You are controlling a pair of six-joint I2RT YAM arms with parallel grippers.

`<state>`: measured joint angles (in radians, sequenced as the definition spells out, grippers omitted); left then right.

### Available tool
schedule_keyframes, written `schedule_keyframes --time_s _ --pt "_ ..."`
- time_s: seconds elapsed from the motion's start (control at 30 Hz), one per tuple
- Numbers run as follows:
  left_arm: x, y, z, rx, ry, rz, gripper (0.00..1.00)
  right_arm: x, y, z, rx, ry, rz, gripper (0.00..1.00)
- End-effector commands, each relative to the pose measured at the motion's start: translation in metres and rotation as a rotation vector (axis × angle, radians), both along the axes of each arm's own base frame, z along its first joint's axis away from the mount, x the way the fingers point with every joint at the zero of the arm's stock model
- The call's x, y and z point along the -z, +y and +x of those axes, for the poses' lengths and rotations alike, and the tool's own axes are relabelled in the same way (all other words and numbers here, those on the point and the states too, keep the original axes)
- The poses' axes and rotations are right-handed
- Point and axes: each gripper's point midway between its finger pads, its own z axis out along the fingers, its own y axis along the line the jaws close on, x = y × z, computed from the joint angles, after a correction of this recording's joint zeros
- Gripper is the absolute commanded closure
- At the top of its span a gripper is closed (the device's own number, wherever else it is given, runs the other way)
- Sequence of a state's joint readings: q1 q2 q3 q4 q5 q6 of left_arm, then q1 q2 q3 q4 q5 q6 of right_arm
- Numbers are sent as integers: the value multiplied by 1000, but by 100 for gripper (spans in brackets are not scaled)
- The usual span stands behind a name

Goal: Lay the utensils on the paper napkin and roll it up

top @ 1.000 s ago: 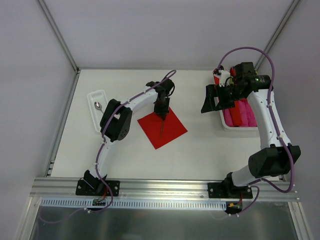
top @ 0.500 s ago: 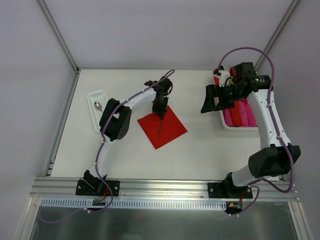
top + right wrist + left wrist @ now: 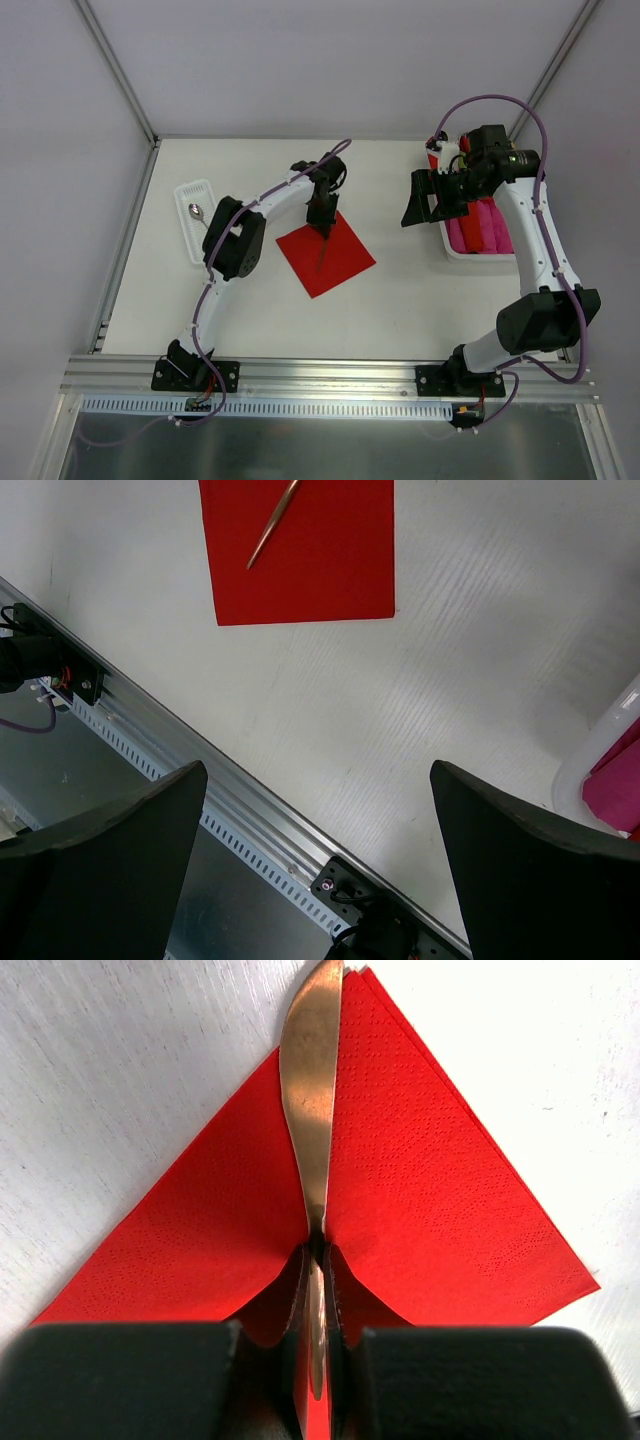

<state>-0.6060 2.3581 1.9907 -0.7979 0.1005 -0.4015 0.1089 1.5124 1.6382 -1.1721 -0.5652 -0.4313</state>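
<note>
The red paper napkin (image 3: 338,258) lies flat on the white table, turned like a diamond. My left gripper (image 3: 321,226) stands over its far corner, shut on the handle of a bronze-coloured knife (image 3: 321,252). In the left wrist view the knife (image 3: 310,1080) runs from my gripper (image 3: 316,1280) along the napkin (image 3: 430,1200) and past its corner. I cannot tell whether the blade touches the paper. A spoon (image 3: 196,211) lies in the white tray (image 3: 186,242) at the left. My right gripper (image 3: 420,205) is open and empty, held high beside the bin; its view shows the napkin (image 3: 320,560) and knife (image 3: 273,525).
A white bin (image 3: 455,250) at the right holds red and pink rolled bundles (image 3: 485,225); its rim (image 3: 600,760) shows in the right wrist view. The aluminium rail (image 3: 330,375) runs along the near edge of the table. Frame posts stand at the back corners.
Almost nothing: the left arm's elbow has shifted slightly while the gripper stays shut on the knife over the napkin. The right arm has not moved.
</note>
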Motion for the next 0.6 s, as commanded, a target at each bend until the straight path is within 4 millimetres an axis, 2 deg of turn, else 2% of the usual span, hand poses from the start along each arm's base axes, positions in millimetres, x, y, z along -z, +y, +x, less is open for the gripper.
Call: schedule_keyframes --time_s 0.0,0.43,0.57 --pt "9 7 -1 -21 38 15 100 -1 0 -4 -6 16 11 1" --pt "38 31 -19 -193 147 60 100 1 0 -4 -9 18 7 1" --pt "41 31 -23 -216 156 56 100 1 0 -5 -10 19 8 1"
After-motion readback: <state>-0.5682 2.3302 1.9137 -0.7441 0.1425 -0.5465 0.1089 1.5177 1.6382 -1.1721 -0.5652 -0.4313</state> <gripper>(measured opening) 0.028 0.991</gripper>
